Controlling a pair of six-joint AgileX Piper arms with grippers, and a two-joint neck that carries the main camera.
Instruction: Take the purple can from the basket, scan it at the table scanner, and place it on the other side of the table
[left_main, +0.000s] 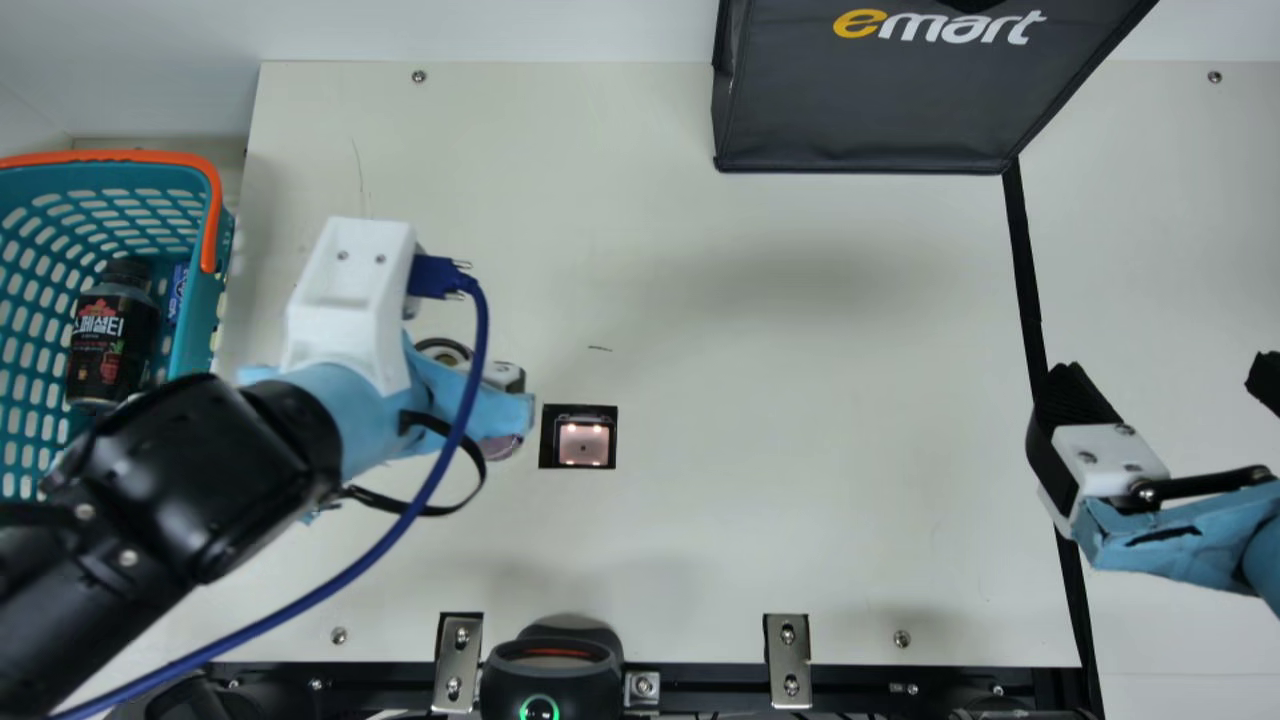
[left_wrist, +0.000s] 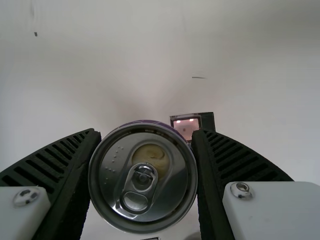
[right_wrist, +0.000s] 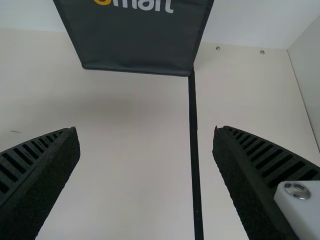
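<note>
Can (left_wrist: 143, 177) clasped by left gripper (left_wrist: 146, 132), main view centre-left | right gripper (right_wrist: 146, 129) spread wide, empty | misread was risked if can was angled off scanner (left_main: 583, 443)

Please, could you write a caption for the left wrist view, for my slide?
Purple can held between the fingers of the left gripper, near the lit table scanner.

The left arm (left_main: 200, 480) slants up from the main view's lower left, the left tool (left_main: 495, 408) left of centre, its ribbed fingers (left_wrist: 75, 177) partly apart; at the right edge, the right tool (left_main: 1165, 378) spreads its fingers (right_wrist: 237, 175) wide.
</note>
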